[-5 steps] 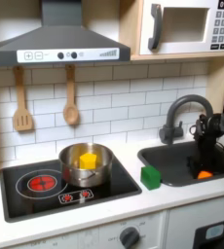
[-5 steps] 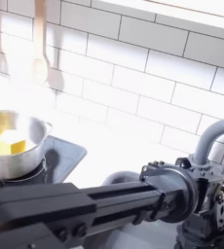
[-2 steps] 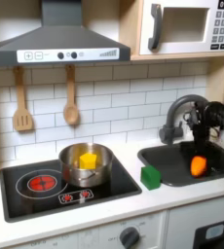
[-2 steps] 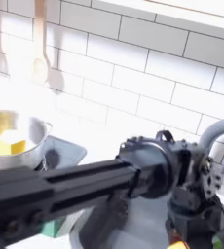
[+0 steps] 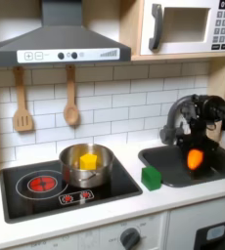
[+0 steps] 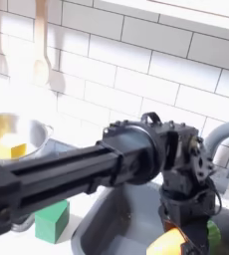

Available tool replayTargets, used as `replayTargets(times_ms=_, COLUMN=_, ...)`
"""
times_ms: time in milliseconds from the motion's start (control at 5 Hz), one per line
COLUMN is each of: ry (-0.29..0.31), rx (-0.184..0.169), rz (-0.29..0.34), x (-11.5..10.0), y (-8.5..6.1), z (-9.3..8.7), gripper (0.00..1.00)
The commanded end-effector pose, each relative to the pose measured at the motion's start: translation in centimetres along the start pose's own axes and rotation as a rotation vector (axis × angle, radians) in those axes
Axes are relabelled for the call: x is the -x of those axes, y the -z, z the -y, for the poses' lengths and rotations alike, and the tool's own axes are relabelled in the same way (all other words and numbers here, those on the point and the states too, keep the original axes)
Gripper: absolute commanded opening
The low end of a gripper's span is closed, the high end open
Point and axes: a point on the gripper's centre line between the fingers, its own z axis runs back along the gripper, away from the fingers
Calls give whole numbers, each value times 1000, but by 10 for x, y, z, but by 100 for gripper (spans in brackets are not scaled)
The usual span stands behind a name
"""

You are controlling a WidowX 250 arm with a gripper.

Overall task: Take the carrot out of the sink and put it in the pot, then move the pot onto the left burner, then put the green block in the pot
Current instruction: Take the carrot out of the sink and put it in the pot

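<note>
Since a second ago the gripper (image 5: 194, 146) has lifted up out of the sink (image 5: 173, 168), clamped on the carrot (image 5: 194, 159), which now hangs above the basin, while the green block (image 5: 151, 178) sits beside the sink.

Bright, even light; both exterior views soft, perhaps slightly motion-blurred.

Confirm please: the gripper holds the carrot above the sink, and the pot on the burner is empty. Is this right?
Not quite. The pot is not empty: the first exterior view shows a yellow block inside it. The rest is right: the gripper holds the carrot above the sink.
</note>
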Motion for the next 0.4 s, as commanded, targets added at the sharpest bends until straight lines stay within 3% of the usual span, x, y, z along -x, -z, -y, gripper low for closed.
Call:
replayTargets(times_ms=0, ry=-145, rx=-19, rz=48, x=3, y=-40, z=0, gripper=0)
replayTargets(times_ms=200, ry=-304, rx=-38, rz=58, x=12, y=-33, z=-2, gripper=0)
